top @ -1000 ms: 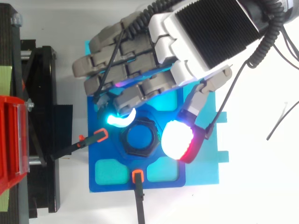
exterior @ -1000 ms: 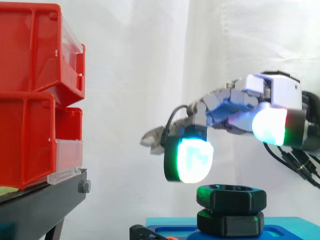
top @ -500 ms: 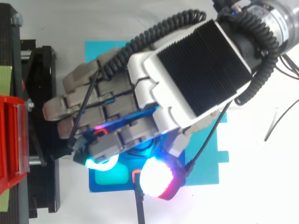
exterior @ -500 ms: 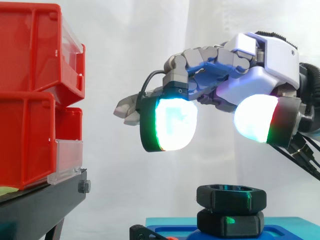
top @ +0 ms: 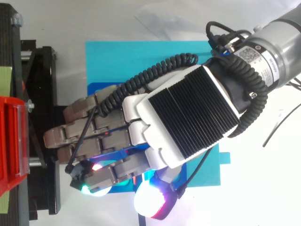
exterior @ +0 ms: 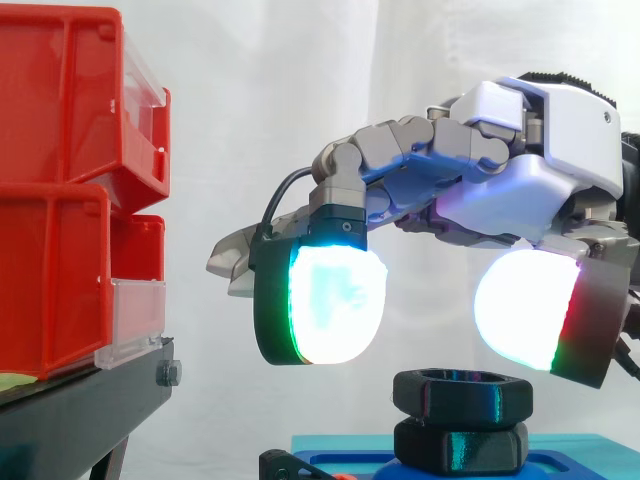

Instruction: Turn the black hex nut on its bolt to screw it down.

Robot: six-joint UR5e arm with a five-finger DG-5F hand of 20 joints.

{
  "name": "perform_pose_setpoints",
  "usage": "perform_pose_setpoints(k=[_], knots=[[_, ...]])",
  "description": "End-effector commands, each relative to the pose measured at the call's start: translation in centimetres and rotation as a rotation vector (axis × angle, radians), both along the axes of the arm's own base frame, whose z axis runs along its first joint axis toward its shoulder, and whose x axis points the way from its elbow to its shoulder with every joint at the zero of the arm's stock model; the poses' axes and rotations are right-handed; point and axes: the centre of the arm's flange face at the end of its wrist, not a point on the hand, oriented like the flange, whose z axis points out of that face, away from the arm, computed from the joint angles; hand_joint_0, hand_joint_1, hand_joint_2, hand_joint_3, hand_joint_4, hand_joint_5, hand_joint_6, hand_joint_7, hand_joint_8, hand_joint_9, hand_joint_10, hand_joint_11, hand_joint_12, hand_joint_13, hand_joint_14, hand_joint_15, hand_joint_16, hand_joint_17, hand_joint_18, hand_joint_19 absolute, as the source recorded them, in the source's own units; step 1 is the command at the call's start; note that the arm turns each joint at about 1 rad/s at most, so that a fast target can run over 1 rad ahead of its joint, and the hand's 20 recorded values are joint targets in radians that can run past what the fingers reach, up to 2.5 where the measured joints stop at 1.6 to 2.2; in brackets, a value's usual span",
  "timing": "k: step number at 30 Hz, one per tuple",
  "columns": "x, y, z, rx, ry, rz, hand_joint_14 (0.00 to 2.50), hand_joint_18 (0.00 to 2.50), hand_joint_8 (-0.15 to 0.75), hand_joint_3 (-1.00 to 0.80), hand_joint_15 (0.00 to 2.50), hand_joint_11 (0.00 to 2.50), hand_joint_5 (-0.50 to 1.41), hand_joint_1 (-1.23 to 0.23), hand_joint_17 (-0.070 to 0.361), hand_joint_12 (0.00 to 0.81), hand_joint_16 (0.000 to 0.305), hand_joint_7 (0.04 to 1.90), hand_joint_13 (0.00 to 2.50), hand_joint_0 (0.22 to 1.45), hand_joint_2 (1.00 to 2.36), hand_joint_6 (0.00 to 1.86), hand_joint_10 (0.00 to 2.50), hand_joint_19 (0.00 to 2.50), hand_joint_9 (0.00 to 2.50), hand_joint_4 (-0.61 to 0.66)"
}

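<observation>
Hand: your hand (exterior: 520, 190) hovers just above the nut, its fingers (exterior: 335, 305) spread loose and grasping nothing.
Nut: the black hex nut (exterior: 460, 397) sits over a second black hex piece (exterior: 460, 446) on the blue fixture (exterior: 575, 450), clear of the glowing pads.
Done: judging from this, no turn is under way; you cannot read the thread depth.
Left: lower, close on the nut, turn it down.
</observation>
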Motion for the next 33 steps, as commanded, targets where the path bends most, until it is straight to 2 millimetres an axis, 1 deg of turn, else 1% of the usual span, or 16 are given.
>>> perform_pose_setpoints(k=[1,8,12,20,29,33], knots=[[0.0,0.3,-0.1,-0.001,-0.001,0.003,0.0,0.49,0.391,-0.5,0.08,0.26,-0.09,-0.5,0.159,0.435,0.071,1.01,0.43,0.41,1.0,0.53,0.01,0.44,0.55,0.41],[-0.1,0.2,-0.2,-0.001,0.005,0.002,0.0,0.51,0.403,-0.5,0.08,0.26,-0.09,-0.43,0.165,0.448,0.073,1.04,0.43,0.4,1.0,0.5,0.01,0.44,0.56,0.41],[-0.3,0.2,-0.9,-0.002,0.003,0.001,0.0,0.49,0.39,-0.5,0.08,0.25,-0.1,-0.36,0.16,0.438,0.071,0.97,0.42,0.42,1.0,0.5,0.0,0.45,0.55,0.38],[-0.6,-0.3,-2.0,0.0,-0.028,-0.001,0.0,0.48,0.39,-0.5,0.08,0.25,-0.1,-0.34,0.158,0.433,0.07,0.97,0.42,0.43,1.0,0.5,0.01,0.45,0.55,0.38],[-0.7,-0.7,-2.1,-0.001,-0.024,-0.003,0.0,0.49,0.392,-0.5,0.08,0.25,-0.08,-0.32,0.157,0.43,0.07,1.07,0.42,0.44,1.0,0.5,0.0,0.44,0.56,0.4],[-0.8,-1.0,-2.1,-0.003,-0.024,-0.004,0.0,0.49,0.393,-0.5,0.08,0.26,-0.08,-0.32,0.156,0.43,0.07,1.04,0.42,0.44,1.0,0.53,0.01,0.45,0.57,0.41]])
